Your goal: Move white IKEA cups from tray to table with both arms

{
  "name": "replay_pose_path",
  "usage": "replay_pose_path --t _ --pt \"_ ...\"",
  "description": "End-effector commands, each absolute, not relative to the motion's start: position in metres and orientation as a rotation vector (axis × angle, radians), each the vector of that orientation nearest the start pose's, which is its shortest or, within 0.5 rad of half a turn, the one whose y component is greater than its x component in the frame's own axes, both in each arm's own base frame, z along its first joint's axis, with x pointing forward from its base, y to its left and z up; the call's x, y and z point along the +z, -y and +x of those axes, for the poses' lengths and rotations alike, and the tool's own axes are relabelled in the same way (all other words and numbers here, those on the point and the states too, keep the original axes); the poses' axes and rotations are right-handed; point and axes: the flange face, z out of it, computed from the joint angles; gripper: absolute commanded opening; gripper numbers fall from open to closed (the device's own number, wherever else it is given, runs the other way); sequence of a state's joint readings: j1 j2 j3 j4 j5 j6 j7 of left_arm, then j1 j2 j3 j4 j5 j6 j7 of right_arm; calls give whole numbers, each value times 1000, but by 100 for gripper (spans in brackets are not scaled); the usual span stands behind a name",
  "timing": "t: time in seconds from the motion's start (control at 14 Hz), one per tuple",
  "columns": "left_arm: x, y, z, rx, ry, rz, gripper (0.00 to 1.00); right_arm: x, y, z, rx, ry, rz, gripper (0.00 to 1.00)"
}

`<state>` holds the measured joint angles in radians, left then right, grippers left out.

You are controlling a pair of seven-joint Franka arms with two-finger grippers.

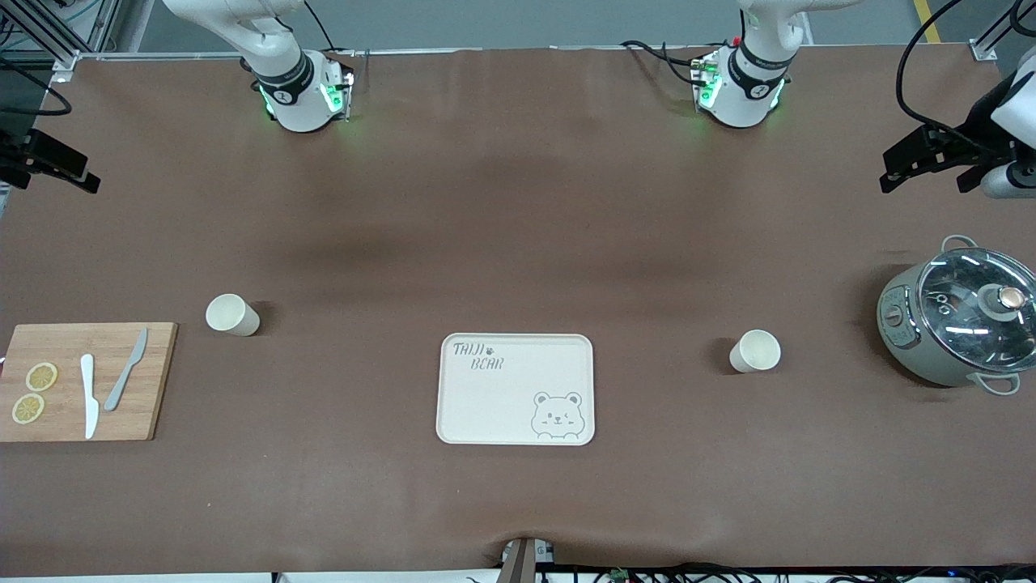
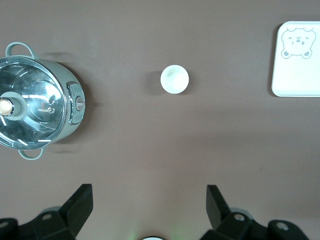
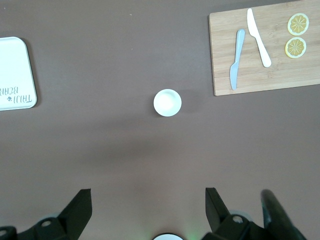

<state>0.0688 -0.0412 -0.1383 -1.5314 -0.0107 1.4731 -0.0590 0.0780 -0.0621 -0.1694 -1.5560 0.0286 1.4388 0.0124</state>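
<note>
Two cream-white cups stand upright on the brown table. One cup (image 1: 232, 314) is beside the cutting board, toward the right arm's end, and shows in the right wrist view (image 3: 167, 102). The other cup (image 1: 755, 351) stands between the bear tray and the pot, and shows in the left wrist view (image 2: 174, 79). The bear tray (image 1: 486, 405) lies mid-table with nothing on it. My left gripper (image 1: 927, 174) is open and empty, high over the left arm's end (image 2: 149, 190). My right gripper (image 1: 48, 174) is open and empty, high over the right arm's end (image 3: 147, 192).
A grey pot with a glass lid (image 1: 963, 320) stands at the left arm's end. A wooden cutting board (image 1: 154, 380) at the right arm's end holds a white knife (image 1: 89, 395), a grey knife (image 1: 125, 371) and two lemon slices (image 1: 40, 376).
</note>
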Motion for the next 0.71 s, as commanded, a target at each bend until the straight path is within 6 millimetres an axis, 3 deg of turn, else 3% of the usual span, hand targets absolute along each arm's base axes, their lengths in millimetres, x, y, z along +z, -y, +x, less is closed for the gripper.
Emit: replay_pose_path --t 0.0,0.64 --pt "655 42 535 36 -23 -3118 100 655 47 519 90 -181 -3102 100" --pt "657 40 535 29 -25 -3114 100 656 47 520 79 -184 -3103 100"
